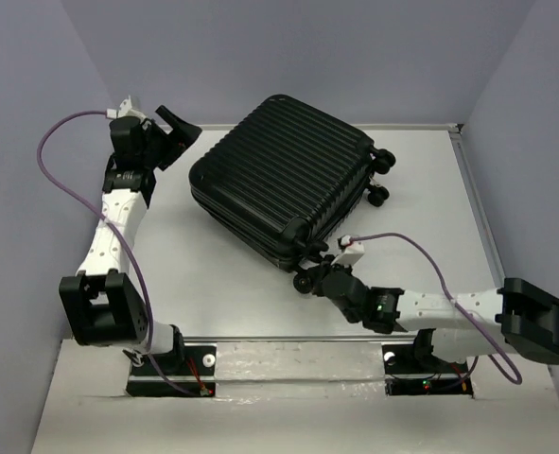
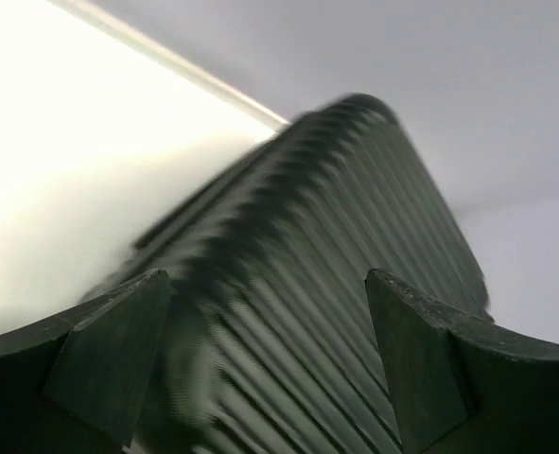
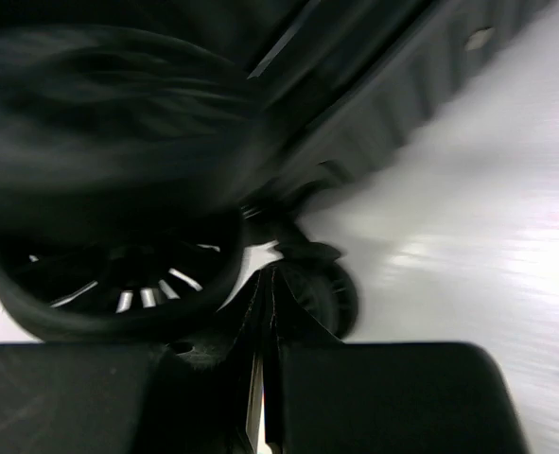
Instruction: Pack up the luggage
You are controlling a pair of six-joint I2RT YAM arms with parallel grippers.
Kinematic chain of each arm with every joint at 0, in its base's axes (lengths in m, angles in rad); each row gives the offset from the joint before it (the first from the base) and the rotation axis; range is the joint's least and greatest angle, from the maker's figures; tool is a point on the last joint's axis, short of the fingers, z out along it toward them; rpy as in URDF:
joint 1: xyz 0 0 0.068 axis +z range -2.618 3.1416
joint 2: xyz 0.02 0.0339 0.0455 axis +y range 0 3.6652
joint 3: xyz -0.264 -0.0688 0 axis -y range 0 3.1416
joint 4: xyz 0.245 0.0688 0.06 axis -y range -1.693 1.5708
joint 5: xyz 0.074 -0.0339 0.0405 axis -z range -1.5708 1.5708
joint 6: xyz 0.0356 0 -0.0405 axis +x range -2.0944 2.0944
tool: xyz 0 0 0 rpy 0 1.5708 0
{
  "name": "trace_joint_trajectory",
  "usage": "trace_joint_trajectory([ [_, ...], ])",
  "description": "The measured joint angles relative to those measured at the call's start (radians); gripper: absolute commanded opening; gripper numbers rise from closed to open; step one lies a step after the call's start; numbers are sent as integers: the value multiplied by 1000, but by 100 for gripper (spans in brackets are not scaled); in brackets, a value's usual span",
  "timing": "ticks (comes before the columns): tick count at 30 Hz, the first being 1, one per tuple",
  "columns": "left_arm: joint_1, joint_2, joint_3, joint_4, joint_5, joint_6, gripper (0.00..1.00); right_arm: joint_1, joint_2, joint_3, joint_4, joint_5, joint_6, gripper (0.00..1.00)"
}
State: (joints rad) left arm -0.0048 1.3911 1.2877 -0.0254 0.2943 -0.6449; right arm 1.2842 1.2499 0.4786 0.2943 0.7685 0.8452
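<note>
Luggage [image 1: 279, 175]: lies flat and closed, ribbed shell up, set diagonally at centre to upper centre of the top view, on the white surface [image 1: 213, 284]. Two caster wheels [image 1: 378, 196] stick out at its right edge. A third wheel [image 1: 307, 280] sits at its lower corner.

My right end effector [image 1: 319, 274] is at that lower corner, just beside the third wheel. In its wrist view the fingers [image 3: 374, 397] are pressed together with only a thin seam between them, and the spoked wheel [image 3: 118, 284] sits directly ahead, blurred.

My left end effector [image 1: 179, 128] is at the upper left, just beside the luggage's upper-left corner. Its fingers [image 2: 109, 359] stand apart, and the ribbed shell [image 2: 355, 208] fills the view between them. Contact: cannot tell.
</note>
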Motion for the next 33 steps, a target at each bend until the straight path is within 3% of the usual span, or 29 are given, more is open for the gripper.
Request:
trace_joint_trajectory([
  [4,113,129,-11,35,55,-50,95,-172,-111,-1,-171,-77,7,7],
  [9,146,338,108,23,80,-56,95,-417,-141,20,-239,-201,-56,7],
  [12,144,461,192,19,100,-55,95,-572,-66,90,-264,-291,-114,7],
  [19,93,636,385,-56,109,18,96,-768,183,281,-241,-488,-196,8],
  [22,37,645,372,-73,102,42,96,-820,262,322,-241,-536,-212,8],
  [28,-18,629,264,71,61,-10,96,-860,386,410,-275,-568,-259,8],
  [33,-16,492,50,204,-35,-93,96,-895,486,531,-292,-597,-319,15],
])
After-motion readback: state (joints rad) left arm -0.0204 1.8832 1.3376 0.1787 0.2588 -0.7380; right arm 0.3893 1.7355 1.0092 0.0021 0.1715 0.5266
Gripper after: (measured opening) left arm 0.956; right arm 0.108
